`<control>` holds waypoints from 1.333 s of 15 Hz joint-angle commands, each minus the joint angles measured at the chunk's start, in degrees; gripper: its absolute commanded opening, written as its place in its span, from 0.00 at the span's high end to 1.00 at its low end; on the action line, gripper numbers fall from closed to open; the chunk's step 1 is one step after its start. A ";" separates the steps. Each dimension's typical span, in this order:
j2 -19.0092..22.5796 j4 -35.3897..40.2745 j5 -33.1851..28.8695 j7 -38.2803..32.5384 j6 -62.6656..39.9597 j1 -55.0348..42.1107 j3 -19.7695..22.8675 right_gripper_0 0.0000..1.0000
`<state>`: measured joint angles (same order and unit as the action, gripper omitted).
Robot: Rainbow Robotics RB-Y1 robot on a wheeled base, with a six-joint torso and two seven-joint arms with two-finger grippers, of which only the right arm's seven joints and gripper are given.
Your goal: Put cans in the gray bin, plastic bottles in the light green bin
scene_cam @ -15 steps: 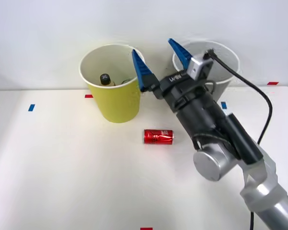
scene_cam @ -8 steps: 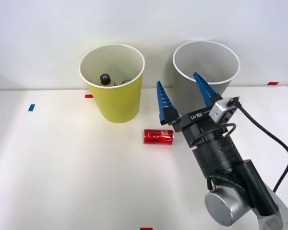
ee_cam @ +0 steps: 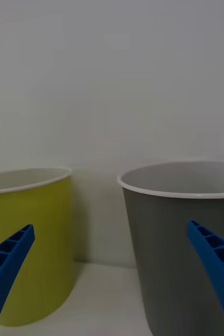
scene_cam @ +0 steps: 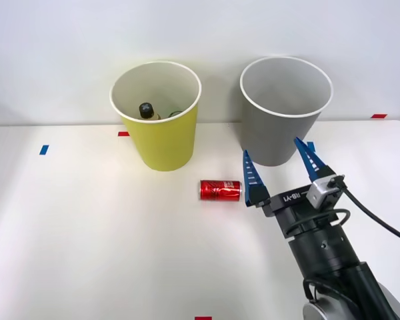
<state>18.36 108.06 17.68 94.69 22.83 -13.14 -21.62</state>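
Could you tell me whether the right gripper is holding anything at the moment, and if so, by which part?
Nothing is held: the right gripper is open and empty, beside the red soda can lying on the table.

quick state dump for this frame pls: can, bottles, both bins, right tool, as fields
can: red can lying on its side on the table, in front of the gap between the bins, not yet binned
bottles: a dark bottle cap shows inside the light green bin; how many bottles, cannot tell
gray bin: gray bin upright on the can's right, nothing seen inside
right tool: right tool open, holding nothing, near the can's right end, in front of the gray bin
wrist view: both bins ahead, light green, gray
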 commanded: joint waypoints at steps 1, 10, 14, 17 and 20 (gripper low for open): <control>-0.43 -0.04 -1.07 -0.12 0.73 -3.38 1.23 0.00; -2.01 -0.04 -4.14 -1.44 3.45 -13.67 5.53 0.00; -3.68 -0.04 -12.05 -10.84 4.50 -18.50 7.29 0.00; -6.41 -0.04 -21.54 -20.78 6.26 -22.02 9.57 0.00; -8.25 -0.04 -25.23 -27.81 9.51 -25.53 10.01 0.00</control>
<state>10.83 108.03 -6.93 68.40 31.01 -37.38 -11.72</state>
